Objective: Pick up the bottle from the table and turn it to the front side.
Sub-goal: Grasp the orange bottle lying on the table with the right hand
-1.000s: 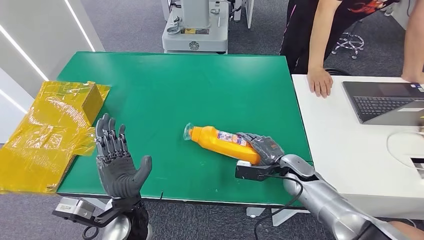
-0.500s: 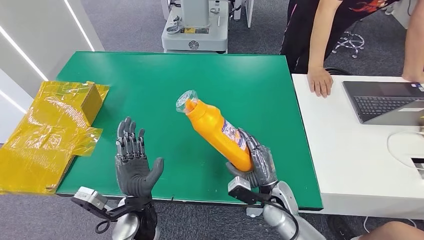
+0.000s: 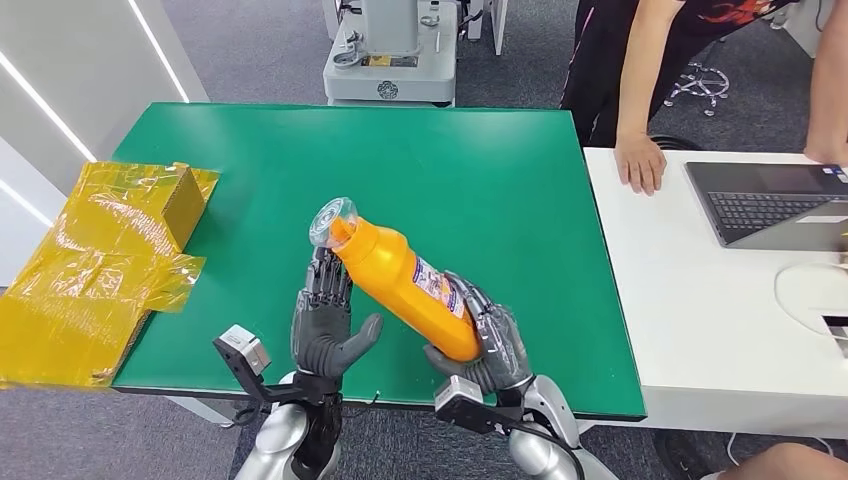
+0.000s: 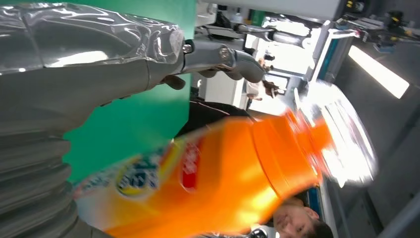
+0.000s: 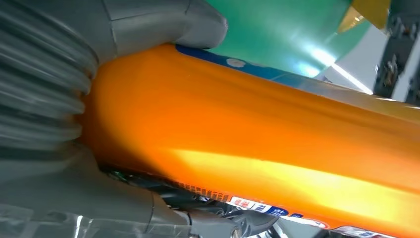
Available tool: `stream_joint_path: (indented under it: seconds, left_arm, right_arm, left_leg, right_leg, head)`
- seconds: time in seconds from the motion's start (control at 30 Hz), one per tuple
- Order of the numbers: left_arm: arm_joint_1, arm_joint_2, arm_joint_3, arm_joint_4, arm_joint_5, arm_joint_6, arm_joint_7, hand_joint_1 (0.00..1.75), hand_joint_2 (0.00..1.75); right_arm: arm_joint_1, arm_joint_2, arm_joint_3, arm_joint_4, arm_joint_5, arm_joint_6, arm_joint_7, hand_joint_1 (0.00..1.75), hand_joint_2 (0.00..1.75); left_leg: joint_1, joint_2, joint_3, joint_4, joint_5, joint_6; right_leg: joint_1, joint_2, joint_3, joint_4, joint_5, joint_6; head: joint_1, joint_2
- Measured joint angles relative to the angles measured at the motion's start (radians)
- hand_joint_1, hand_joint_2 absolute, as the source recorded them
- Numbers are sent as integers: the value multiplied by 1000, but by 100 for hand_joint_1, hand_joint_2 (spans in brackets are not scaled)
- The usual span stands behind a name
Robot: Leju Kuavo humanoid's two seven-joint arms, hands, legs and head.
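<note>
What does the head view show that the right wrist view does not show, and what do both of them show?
Head view alone: the whole green table, yellow packaging at its left edge, a white desk with a laptop, a person's hand, the bottle's clear cap, and the open left hand beside the neck. Right wrist view alone: small print along the label's edge. Both: the orange bottle gripped at its base by the right hand, over green tabletop.
</note>
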State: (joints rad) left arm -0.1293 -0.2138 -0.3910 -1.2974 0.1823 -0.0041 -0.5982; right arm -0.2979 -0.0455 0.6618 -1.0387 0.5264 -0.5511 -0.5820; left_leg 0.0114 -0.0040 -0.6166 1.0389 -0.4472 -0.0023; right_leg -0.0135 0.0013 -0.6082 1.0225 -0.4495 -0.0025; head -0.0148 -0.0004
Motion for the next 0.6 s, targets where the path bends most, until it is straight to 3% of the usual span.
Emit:
stream_joint_path:
  seconds: [0.37, 0.6]
  left_arm:
    - [-12, 4, -4, 17, 3, -5, 17, 0, 175]
    - [-14, 5, -2, 29, 14, -15, 33, 0, 175]
  right_arm:
    - [-42, 17, 17, 44, 88, 159, 79, 175, 175]
    - [-86, 40, 18, 78, 137, 219, 47, 175, 175]
  left_leg:
    - [0, 0, 0, 0, 0, 0]
    - [0, 0, 0, 0, 0, 0]
  right_leg:
    - [0, 0, 0, 0, 0, 0]
    - [0, 0, 0, 0, 0, 0]
  head:
    - [0, 0]
    - [0, 0]
